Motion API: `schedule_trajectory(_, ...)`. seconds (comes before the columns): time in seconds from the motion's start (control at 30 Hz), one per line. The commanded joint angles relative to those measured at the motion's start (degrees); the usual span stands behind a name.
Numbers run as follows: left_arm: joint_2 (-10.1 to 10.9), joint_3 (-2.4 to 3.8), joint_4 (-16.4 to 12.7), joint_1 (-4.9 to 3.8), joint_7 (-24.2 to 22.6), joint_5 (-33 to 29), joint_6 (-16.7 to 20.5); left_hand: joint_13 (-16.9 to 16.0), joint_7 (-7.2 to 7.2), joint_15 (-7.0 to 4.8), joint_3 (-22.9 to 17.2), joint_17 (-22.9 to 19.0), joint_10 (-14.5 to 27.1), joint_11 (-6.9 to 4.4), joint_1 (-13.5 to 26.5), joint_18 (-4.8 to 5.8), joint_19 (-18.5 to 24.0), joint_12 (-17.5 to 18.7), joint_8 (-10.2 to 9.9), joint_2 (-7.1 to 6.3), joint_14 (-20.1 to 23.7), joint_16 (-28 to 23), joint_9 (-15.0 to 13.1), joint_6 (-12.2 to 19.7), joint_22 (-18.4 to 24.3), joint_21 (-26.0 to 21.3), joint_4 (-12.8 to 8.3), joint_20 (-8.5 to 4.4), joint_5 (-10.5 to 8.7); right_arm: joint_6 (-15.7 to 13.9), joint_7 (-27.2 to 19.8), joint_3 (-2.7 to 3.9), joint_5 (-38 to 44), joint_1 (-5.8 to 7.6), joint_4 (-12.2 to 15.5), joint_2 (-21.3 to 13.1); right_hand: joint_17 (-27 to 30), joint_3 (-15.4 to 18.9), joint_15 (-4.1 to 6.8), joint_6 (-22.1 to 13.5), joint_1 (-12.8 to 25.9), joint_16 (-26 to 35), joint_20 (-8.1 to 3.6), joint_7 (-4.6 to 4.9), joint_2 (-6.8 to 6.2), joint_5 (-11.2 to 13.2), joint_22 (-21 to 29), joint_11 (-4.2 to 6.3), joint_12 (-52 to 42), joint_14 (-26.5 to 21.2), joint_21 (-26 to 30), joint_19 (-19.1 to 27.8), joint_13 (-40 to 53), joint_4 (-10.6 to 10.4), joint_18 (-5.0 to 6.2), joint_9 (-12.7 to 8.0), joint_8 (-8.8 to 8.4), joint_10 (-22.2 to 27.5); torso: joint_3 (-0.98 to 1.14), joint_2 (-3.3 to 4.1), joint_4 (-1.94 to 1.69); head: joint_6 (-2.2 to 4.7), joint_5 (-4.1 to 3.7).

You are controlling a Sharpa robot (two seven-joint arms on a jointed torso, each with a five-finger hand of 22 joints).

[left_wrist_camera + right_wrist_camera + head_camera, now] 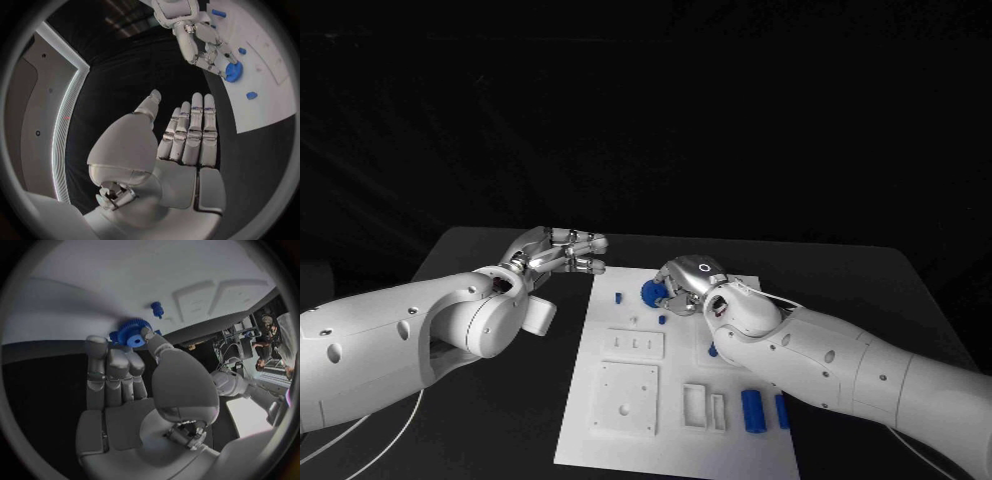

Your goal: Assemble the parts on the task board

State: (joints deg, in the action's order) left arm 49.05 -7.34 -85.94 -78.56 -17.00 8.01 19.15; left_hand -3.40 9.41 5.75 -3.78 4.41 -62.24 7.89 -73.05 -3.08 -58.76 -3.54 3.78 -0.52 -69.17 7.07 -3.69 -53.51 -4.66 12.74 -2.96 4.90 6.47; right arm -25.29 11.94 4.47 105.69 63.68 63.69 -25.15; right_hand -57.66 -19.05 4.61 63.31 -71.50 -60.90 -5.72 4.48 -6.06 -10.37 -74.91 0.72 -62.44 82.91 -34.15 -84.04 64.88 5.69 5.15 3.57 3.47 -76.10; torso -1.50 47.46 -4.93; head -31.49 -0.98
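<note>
The white task board [678, 440] lies in the middle of the black table. At its far end my right hand [689, 287] pinches a blue gear [651, 292] between thumb and fingers, low over the board. In the right wrist view the gear [130, 333] sits at the fingertips, with a small blue peg [156, 307] standing on the board [125, 275] just beyond it. My left hand [563, 252] hovers over the table beside the board's far left corner. Its fingers [195, 132] are stretched out and hold nothing. The left wrist view also shows the right hand [199, 42] and the gear [232, 71].
Small blue pegs [617, 297] [661, 320] [713, 350] stand on the board. Two blue cylinders [754, 410] [782, 410] lie near its right edge. White blocks with recesses [626, 398] [704, 406] [635, 345] occupy its near half. Black table [473, 400] stretches on both sides.
</note>
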Motion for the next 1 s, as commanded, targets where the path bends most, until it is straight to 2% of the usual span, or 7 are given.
schedule_trajectory(0.03,-0.2,0.05,0.0,-0.14,-0.3,0.4,-1.1,-0.1,0.04,0.09,0.1,0.0,0.3,0.02,-0.1,0.02,0.3,0.0,-0.1,0.49,0.1,0.0,-0.1,-0.3,0.0,0.3,-0.3,0.08,0.29,0.1,0.5,-0.04,0.7,-0.05,-0.2,0.2,0.0,0.0,0.10,-0.4,0.0,0.3,-0.22,0.63,-0.67,0.4,-1.0,0.00,0.3,0.1,-0.2,-2.8,-0.1,-0.3,-0.51,0.0,0.06,0.2,-0.01,0.02,0.06,-0.09,0.08)
schedule_trajectory(0.37,-0.2,0.05,0.0,-0.22,-0.2,0.4,-1.0,-0.1,0.04,0.09,0.1,0.0,0.3,0.02,-0.1,0.02,0.3,0.0,-0.1,0.49,0.1,0.0,-0.1,-0.3,0.0,0.3,-0.3,0.08,0.29,1.4,-0.3,-0.06,-0.9,-0.05,-0.3,0.4,0.2,1.2,0.16,-3.7,0.4,0.5,-0.23,0.67,-1.07,0.2,-0.9,0.09,0.5,0.0,-0.2,-2.8,-0.4,-1.3,-0.51,0.0,0.06,0.2,0.03,0.00,0.09,-0.11,0.20)
schedule_trajectory(0.43,-0.1,0.05,0.0,-0.26,-0.2,0.5,-1.0,-0.1,0.05,0.09,0.1,0.0,0.2,0.02,0.0,0.02,0.4,0.0,-0.1,0.52,0.1,0.0,0.0,-0.2,0.1,0.4,-0.1,0.09,0.18,1.8,-0.5,-0.06,-1.5,-0.04,-0.4,0.4,0.3,3.0,0.34,-4.5,2.9,0.5,-0.35,0.47,-0.74,5.8,-0.8,0.24,0.8,0.0,0.0,-2.8,-0.5,-4.1,-0.50,0.0,0.08,0.3,0.06,0.02,0.13,-0.02,0.19)
schedule_trajectory(0.47,-0.1,0.04,0.0,-0.27,-0.2,0.5,-1.0,-0.1,0.05,0.09,0.1,0.0,0.2,0.02,0.0,0.02,0.4,0.0,-0.1,0.52,0.1,0.0,0.0,-0.2,0.1,0.4,-0.1,0.09,0.18,1.9,-0.6,-0.06,-1.7,-0.04,-0.4,0.4,0.3,3.4,0.37,-4.6,3.0,0.6,-0.39,0.38,-0.89,6.7,-0.8,0.34,0.8,0.0,0.0,-2.8,-0.6,-5.2,-0.56,0.0,0.11,0.3,0.08,0.02,0.15,-0.05,0.19)
schedule_trajectory(0.63,-0.2,0.04,0.0,-0.31,-0.3,0.6,-0.9,-0.1,0.05,0.09,0.1,0.0,0.2,0.02,0.0,0.02,0.4,0.0,-0.1,0.52,0.1,0.0,0.0,-0.2,0.1,0.4,-0.1,0.09,0.18,3.3,-1.2,-0.06,-2.7,-0.04,-0.4,0.5,0.2,4.9,0.47,-5.5,3.1,0.6,-0.54,0.42,-0.95,6.6,-0.7,0.34,0.9,0.0,0.0,-2.8,-0.6,-9.0,-0.68,0.0,0.07,0.3,0.09,0.03,0.13,-0.13,0.21)
schedule_trajectory(0.73,-0.2,0.04,0.0,-0.32,-0.6,0.7,-0.6,-0.1,0.01,0.07,-0.1,0.0,0.2,-0.03,-0.3,0.01,0.3,0.0,-0.1,0.75,0.1,0.0,-0.1,-0.6,0.0,0.4,0.0,0.07,-0.02,4.4,-1.5,-0.06,-3.0,-0.04,-0.4,0.4,0.2,3.6,0.47,-5.6,2.7,0.7,-0.56,0.51,-0.43,4.4,-0.7,0.30,1.0,0.0,0.1,-2.8,-0.7,-8.0,-0.70,0.0,0.05,0.5,0.11,0.04,0.09,-0.14,0.22)
schedule_trajectory(1.0,-0.2,0.04,0.0,-0.33,-0.6,0.7,-0.5,-0.1,0.02,0.06,0.0,0.0,0.2,-0.02,-0.4,0.03,0.3,0.0,-0.1,0.84,0.1,0.0,-0.1,-0.5,0.0,0.4,0.3,0.06,-0.06,5.0,-1.7,-0.06,-3.3,-0.03,-0.3,0.3,0.1,1.9,0.37,-4.8,3.8,0.8,-0.47,0.61,0.17,5.1,-0.6,0.16,1.0,0.0,0.3,-2.8,-0.7,-6.9,-0.62,0.0,0.07,0.6,0.12,0.03,0.09,-0.14,0.22)
